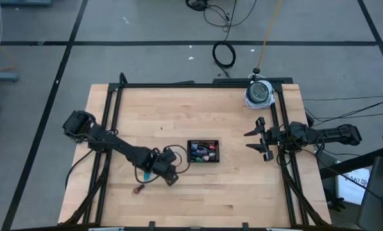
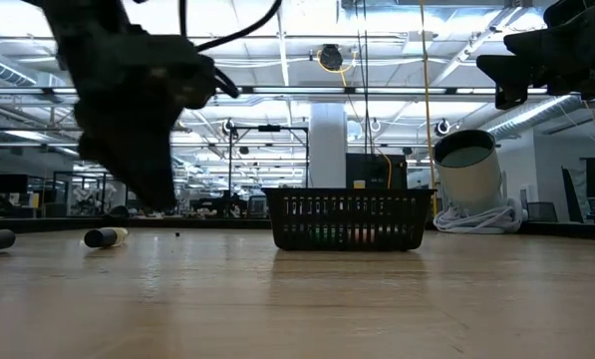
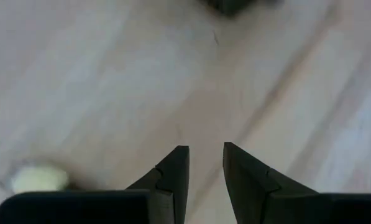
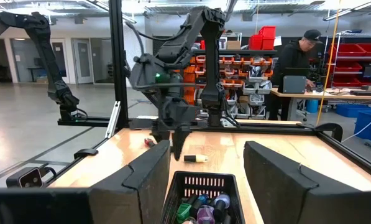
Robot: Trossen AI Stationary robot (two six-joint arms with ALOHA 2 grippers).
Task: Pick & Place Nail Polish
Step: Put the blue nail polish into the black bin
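Near the front-left of the surface [image 1: 197,192], one loose nail polish bottle [image 1: 138,189] lay on bare wood, another bottle [image 1: 145,173] just beyond it. The left end effector [image 1: 172,180] hung low beside them, fingers slightly apart, empty. Mid-surface, the black mesh tray [image 1: 203,151] held the other bottles [image 4: 201,211], open wood all round. At the right edge, the right end effector [image 1: 263,138] waited, partly open.

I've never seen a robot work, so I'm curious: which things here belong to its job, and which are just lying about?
Job: nail polish bottles in the black mesh tray; pale yellow bottle and red bottle loose on the table; left gripper near them.
Lying about: white canister; floor cables.
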